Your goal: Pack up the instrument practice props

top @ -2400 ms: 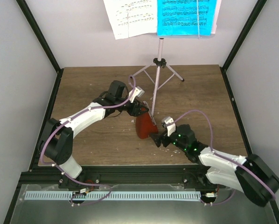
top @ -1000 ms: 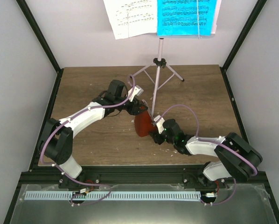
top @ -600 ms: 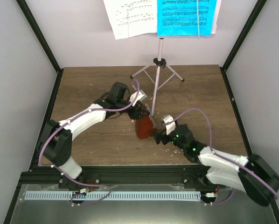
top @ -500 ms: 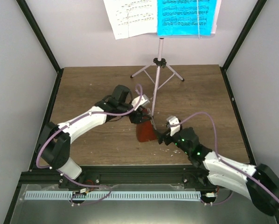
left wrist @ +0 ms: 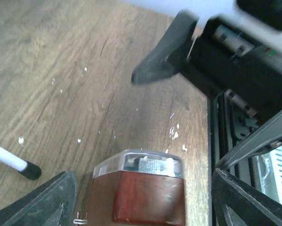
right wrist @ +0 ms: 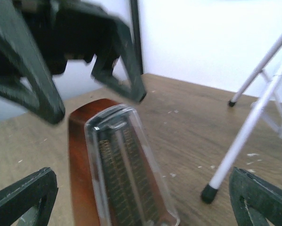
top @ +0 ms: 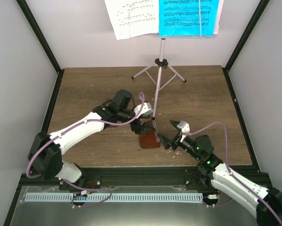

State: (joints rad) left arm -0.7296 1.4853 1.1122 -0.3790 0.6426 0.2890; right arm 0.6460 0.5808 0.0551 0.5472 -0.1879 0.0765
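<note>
- top external: metronome (top: 148,140) stands upright on the table (top: 94,89), near-centre, between the two arms. music stand (top: 158,89) is up at the far side with the white sheet (top: 131,16) and cyan sheet (top: 188,16) on its desk.
- step, my read: handling the metronome. nothing looks packed yet, and no box or bag is in view.
- left gripper (top: 145,128): arm stretched in from the left, wrist tipped down over the metronome's far side. left wrist view shows the jaws spread wide, one either side of the body with gaps, gripping nothing.
- right gripper (top: 168,133): arm low and reaching in from the near right, pointing left at the metronome, just beside it. jaws fully spread and empty. right wrist view has the clear cover facing it.
- next: one arm has to close squarely on the wooden body. the tapered shape and slick cover look slip-prone.
- risk: the stand's near foot (left wrist: 28,170) sits close by, so a sweep could knock the tripod.
</note>
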